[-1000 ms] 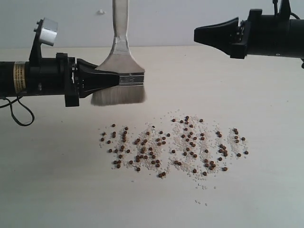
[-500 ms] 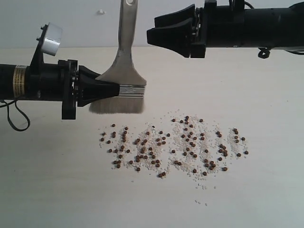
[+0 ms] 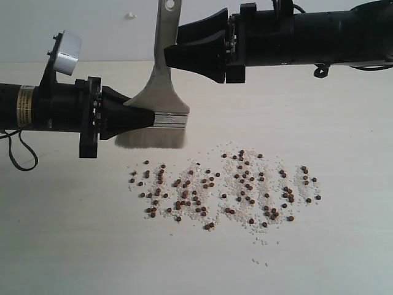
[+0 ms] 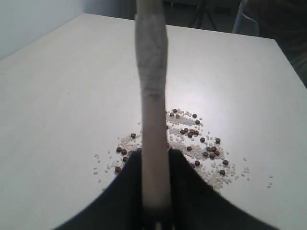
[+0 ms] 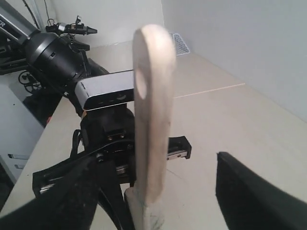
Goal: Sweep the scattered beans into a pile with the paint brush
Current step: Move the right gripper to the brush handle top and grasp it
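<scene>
In the exterior view, the left end effector [image 3: 144, 117] pinches the paint brush [image 3: 161, 92] at its ferrule. The bristles hang well above the bench [image 3: 344, 258], beside the scattered beans [image 3: 224, 190], while the right end effector [image 3: 175, 50], spread, flanks the handle. The left wrist view shows the handle upright, with the beans beyond. Going by the right wrist view, centre the handle between the fingers [image 5: 67, 191] before closing. Earlier, the right end effector stood well off, pressed together.
</scene>
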`<state>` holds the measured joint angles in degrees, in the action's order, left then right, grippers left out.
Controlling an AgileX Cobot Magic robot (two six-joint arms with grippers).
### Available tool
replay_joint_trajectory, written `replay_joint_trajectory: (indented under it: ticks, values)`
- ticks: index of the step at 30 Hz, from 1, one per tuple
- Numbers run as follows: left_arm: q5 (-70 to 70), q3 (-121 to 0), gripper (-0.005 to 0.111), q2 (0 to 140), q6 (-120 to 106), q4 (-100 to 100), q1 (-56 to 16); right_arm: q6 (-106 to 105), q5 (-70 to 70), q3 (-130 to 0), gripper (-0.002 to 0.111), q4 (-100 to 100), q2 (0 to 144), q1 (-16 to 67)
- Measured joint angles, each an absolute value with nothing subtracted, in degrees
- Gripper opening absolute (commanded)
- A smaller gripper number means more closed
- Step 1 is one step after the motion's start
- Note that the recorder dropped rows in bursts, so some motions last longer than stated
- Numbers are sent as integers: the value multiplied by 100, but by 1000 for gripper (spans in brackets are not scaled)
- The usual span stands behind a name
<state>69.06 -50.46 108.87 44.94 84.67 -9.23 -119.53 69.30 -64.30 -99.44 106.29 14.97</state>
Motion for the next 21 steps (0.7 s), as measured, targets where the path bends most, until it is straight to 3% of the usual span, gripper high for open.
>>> replay_joint_trajectory:
  ticks: [21]
  values:
    - [6906, -5046, 0, 10887, 4413, 8444, -923, -11551, 6960, -7323, 63, -9956, 10976, 1994]
